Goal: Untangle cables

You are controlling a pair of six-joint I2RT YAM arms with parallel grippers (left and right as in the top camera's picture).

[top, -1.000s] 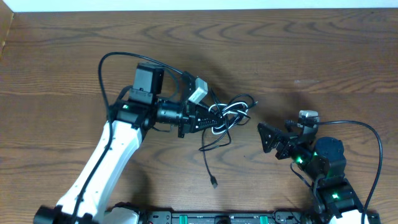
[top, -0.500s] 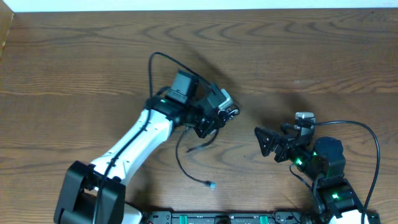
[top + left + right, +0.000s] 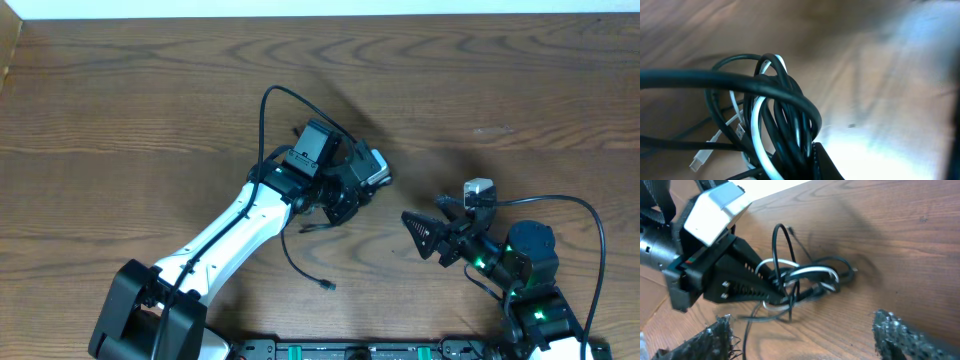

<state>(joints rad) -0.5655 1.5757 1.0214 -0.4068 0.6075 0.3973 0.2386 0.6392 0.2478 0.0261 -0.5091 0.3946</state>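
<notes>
Wooden table (image 3: 120,90); left fingers (image 3: 747,282) pinch tangled cables (image 3: 812,272).

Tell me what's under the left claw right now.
The knotted cables, white and black, are clamped in the left claw. From overhead the arm covers the knot; only one black cord trails out onto the table. The knot is held clear of the table.

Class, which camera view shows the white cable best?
The right wrist view: the white cable loops clearly through the cable bundle gripped by the left pincer. The left wrist view shows a sharp partial strand; overhead, the arm hides it.
</notes>
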